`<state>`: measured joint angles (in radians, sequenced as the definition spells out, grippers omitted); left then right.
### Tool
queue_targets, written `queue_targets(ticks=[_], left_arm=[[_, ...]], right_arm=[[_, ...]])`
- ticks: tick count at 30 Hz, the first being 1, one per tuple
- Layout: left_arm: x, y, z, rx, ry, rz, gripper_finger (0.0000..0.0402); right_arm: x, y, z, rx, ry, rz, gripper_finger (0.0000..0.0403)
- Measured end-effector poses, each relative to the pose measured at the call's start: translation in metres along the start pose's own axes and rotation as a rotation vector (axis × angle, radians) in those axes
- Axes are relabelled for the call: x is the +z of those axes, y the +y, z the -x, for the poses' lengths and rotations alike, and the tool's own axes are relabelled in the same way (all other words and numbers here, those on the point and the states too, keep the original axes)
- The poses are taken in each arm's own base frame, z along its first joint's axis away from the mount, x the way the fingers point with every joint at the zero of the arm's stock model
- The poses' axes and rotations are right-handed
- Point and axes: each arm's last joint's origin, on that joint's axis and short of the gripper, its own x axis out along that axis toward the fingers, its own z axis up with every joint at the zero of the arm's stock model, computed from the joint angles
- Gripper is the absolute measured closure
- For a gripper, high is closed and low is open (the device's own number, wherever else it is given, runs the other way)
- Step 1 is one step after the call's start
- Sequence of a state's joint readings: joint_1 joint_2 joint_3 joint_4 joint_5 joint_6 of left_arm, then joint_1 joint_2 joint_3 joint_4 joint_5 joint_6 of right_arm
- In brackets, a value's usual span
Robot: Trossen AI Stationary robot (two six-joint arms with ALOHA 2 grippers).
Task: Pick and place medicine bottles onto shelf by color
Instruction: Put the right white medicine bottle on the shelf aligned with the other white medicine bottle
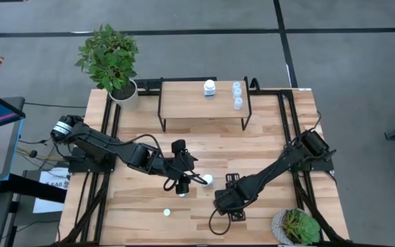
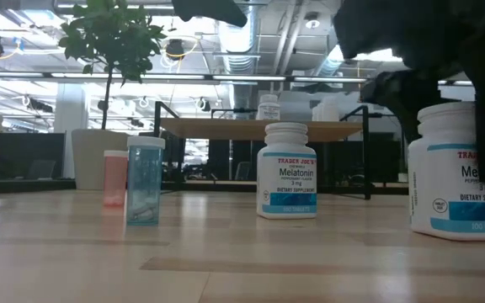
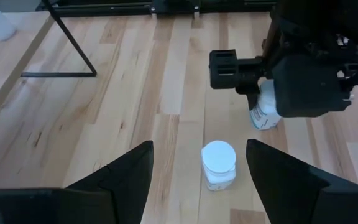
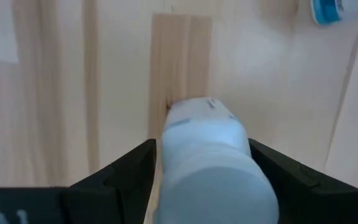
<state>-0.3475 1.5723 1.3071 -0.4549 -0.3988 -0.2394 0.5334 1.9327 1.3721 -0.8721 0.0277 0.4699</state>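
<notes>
My left tool (image 3: 199, 171) hangs partly open over a white bottle (image 3: 219, 163) standing on the tabletop (image 1: 136, 206), gripping nothing. My right tool (image 4: 202, 163) straddles another white bottle (image 4: 210, 158), fingers still open around it. The shelf (image 1: 184, 103) already carries one white bottle and pale blue bottles (image 1: 237, 96).

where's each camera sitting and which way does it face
high: above the table, facing straight down; shows left arm, right arm and shelf.
low: at tabletop height, looking level past bottles toward the shelf; dark arm parts enter from above.
left wrist: on the left arm, looking past its open left end effector at a white bottle.
right wrist: on the right arm; right end effector around a second bottle.
shared: high and low both show the shelf.
</notes>
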Motion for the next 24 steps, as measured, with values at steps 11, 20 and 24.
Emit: queue_targets(ticks=[11,20,24], left_arm=[[0.000,0.000,0.000,0.001,0.002,-0.001,0.0156],[0.000,0.000,0.000,0.001,0.002,0.011,0.0156],[0.000,0.000,0.001,0.002,0.005,0.069,0.0156]], right_arm=[[0.004,-0.006,0.006,0.000,0.014,-0.047,0.0179],[0.013,-0.023,0.067,0.024,0.053,-0.114,0.0235],[0.011,-0.046,0.116,0.008,0.031,-0.178,0.0235]])
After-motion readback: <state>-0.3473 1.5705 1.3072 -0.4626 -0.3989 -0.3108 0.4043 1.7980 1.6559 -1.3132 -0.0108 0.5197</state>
